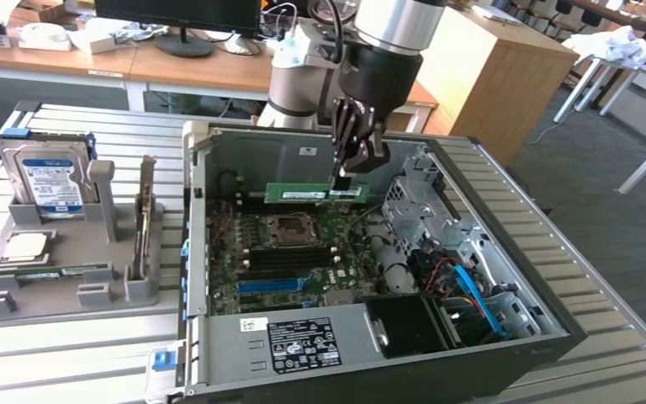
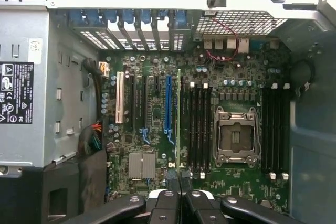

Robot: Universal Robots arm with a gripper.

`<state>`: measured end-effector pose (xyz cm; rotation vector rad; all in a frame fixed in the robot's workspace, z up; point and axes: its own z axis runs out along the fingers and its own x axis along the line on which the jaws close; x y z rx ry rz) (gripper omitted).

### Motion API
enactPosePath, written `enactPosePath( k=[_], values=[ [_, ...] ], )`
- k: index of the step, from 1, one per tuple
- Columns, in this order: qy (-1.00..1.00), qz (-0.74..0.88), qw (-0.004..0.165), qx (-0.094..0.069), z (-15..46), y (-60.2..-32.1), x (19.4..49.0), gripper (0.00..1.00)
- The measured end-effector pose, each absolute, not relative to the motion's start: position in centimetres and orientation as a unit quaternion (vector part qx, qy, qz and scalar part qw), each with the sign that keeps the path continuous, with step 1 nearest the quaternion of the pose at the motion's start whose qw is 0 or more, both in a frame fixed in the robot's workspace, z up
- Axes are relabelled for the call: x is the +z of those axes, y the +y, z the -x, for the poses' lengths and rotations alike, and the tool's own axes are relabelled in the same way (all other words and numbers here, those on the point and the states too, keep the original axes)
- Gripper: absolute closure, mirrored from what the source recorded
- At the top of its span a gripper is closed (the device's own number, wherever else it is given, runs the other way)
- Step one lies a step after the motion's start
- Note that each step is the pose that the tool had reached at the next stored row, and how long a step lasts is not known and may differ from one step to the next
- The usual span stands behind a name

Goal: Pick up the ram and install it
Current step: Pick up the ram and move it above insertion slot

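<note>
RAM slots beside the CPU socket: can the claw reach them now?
Probably yes: the case is open, the claw, shut on the ram, hangs over the motherboard, and nothing covers the slots.

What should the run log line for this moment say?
gripper: shut on the ram | place: above the motherboard, inside the computer case | install: not yet seated

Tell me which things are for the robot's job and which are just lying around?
For the job: ram, gripped in the shut jaws; black memory slots; open computer case.
Lying about: hard drive; processor chip; spare green stick; grey holder.
</note>
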<state>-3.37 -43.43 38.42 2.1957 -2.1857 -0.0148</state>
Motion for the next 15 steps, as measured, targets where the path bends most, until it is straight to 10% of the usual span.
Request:
enactPosePath(
  k=[15],
  values=[
    [-0.705, -0.709, 0.022, -0.005, 3.4, -43.4, 36.6, 0.89]
  ],
)
